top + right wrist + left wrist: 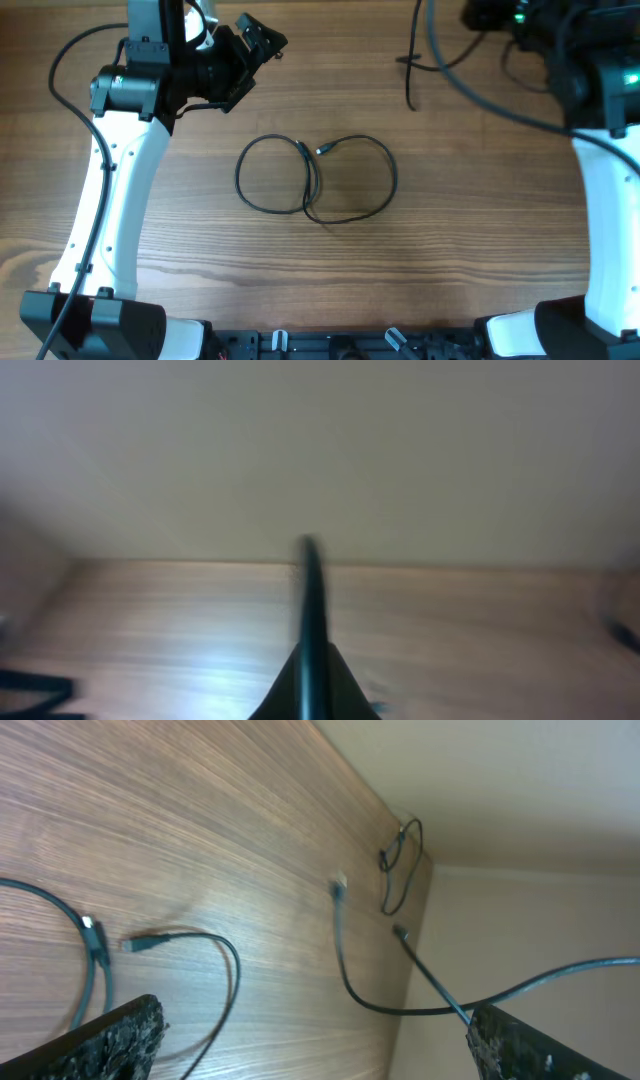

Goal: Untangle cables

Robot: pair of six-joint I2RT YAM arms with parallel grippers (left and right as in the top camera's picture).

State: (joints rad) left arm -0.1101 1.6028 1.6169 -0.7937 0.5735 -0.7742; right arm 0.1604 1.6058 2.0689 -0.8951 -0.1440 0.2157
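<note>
One thin black cable [316,180] lies in two joined loops at the table's middle, its plug ends [322,150] meeting at the top. In the left wrist view the same cable [98,952] shows at the lower left. My left gripper [262,40] hovers up and left of it, open and empty; in the left wrist view the left gripper [325,1045] has its fingers [110,1040] wide apart. A second cable [411,72] hangs at the upper right. My right gripper [311,695] is shut on a thin cable [311,600] that runs up from its jaws.
A thicker black wire [500,105] curves from the right arm [600,200] across the upper right. The left arm [120,190] stands along the left side. The table's far edge [400,830] and a pale wall lie beyond the second cable [345,955].
</note>
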